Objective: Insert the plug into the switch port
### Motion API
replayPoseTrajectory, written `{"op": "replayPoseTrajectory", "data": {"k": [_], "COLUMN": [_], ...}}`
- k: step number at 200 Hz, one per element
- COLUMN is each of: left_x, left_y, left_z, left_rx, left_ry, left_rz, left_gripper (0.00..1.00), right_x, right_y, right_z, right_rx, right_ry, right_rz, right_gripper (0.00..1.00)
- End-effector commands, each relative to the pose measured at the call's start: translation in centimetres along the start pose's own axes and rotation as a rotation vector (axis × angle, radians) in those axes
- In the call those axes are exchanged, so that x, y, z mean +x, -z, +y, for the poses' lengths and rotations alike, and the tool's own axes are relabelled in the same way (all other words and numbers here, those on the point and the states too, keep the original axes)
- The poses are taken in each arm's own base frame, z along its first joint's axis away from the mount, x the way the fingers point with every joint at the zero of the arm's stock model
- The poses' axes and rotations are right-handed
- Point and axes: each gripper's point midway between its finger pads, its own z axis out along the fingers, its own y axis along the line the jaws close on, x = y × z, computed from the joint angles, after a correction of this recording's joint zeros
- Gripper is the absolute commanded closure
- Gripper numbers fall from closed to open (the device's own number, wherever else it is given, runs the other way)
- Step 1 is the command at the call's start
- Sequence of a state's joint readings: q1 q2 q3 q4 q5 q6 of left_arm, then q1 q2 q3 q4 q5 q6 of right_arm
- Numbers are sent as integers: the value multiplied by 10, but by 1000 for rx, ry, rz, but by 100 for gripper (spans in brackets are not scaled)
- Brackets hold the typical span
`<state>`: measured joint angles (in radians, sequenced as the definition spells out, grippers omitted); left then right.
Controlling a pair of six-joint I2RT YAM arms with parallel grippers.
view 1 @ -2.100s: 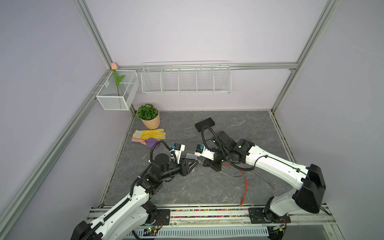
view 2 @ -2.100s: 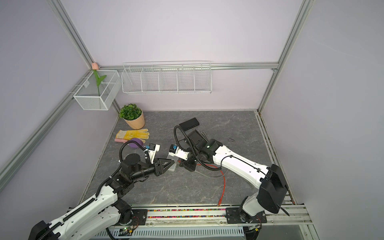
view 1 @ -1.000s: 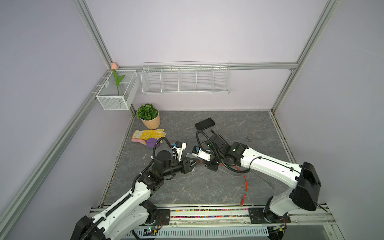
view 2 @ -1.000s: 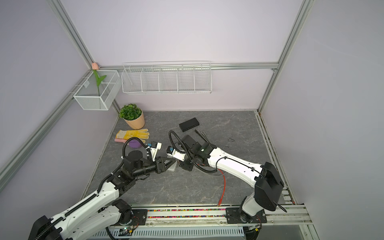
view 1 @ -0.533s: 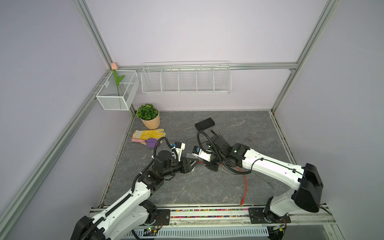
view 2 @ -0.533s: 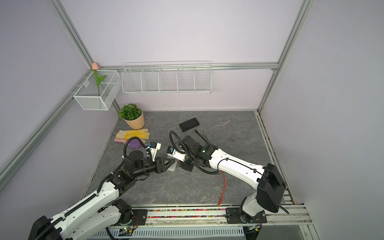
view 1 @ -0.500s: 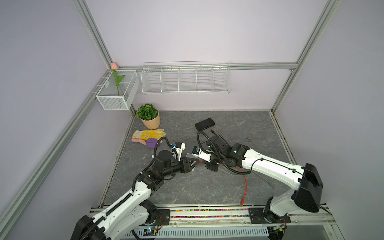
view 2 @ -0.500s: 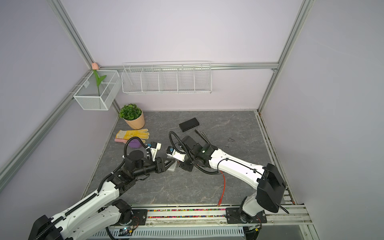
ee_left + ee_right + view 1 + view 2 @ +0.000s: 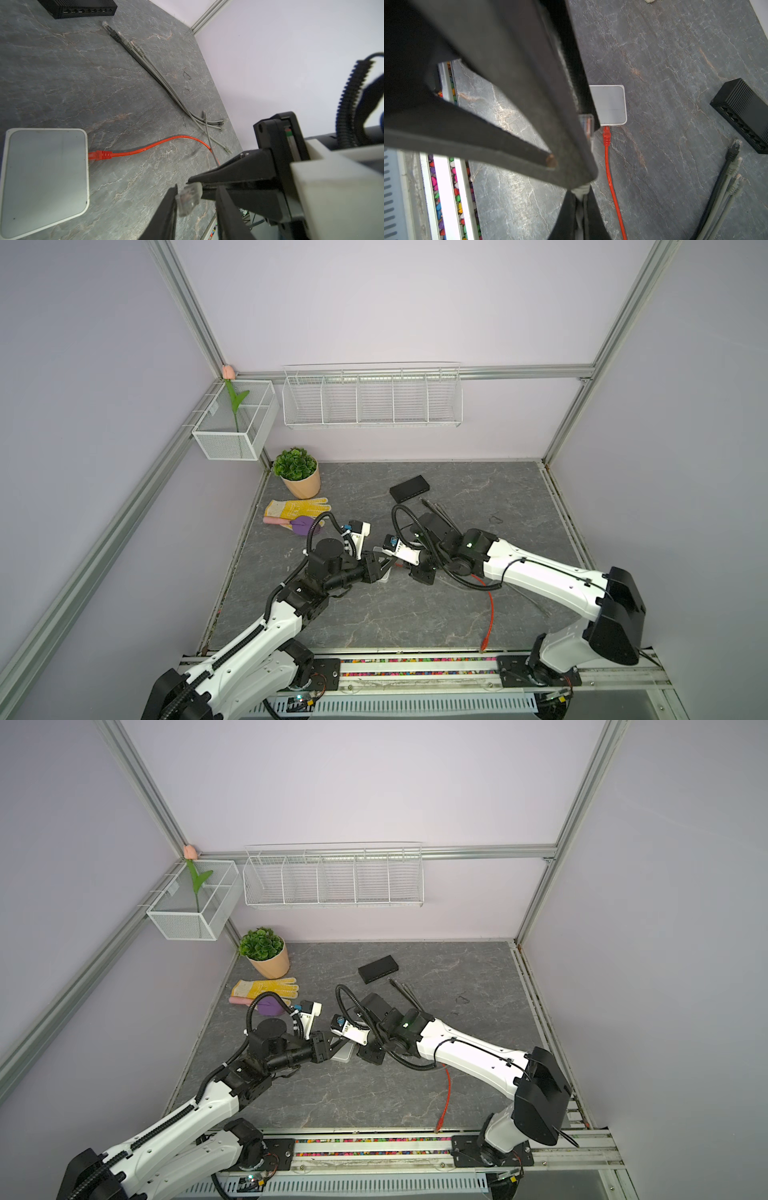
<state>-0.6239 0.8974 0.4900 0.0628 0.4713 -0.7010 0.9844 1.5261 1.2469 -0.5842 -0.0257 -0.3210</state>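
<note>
Holds the clear plug (image 9: pixel 188 199) in the right pincer (image 9: pixel 579 193), clamped shut on its grey boot, above the tabletop (image 9: pixel 62 72) near the white switch (image 9: pixel 45 180); long axis in line with that pincer's fingers, tip toward the left pincer (image 9: pixel 196 192). Shows in both wrist views: left pincer part-open astride the plug, gap on one side. Hidden in both top views.

No lettering, brand or number can be read on the white switch (image 9: pixel 44 182) or the black switch (image 9: pixel 76 8).
</note>
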Motion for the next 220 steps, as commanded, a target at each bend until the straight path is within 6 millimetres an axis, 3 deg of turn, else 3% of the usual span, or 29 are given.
{"op": "replayPoseTrajectory", "data": {"k": [1, 91, 109, 137, 189, 220], "left_x": [-13, -12, -13, -11, -11, -12], "left_y": [2, 3, 3, 3, 5, 6], "left_z": [-12, -8, -7, -5, -2, -3], "left_rx": [24, 11, 7, -5, -14, -14], "left_ry": [-20, -21, -21, -22, -22, -21], "left_rz": [-35, -44, -47, -45, -51, -55], "left_gripper": [74, 94, 98, 100, 100, 100], "right_x": [-1, -2, -3, -5, -8, -6], "right_y": [2, 2, 3, 10, 28, 27], "right_z": [4, 6, 5, 5, 0, 1], "right_rx": [-1, 12, 16, 25, 39, 16], "right_ry": [3, 12, 12, 17, 15, 5], "right_rz": [-12, -10, -15, -36, -85, -81], "right_gripper": [94, 93, 89, 81, 80, 80]}}
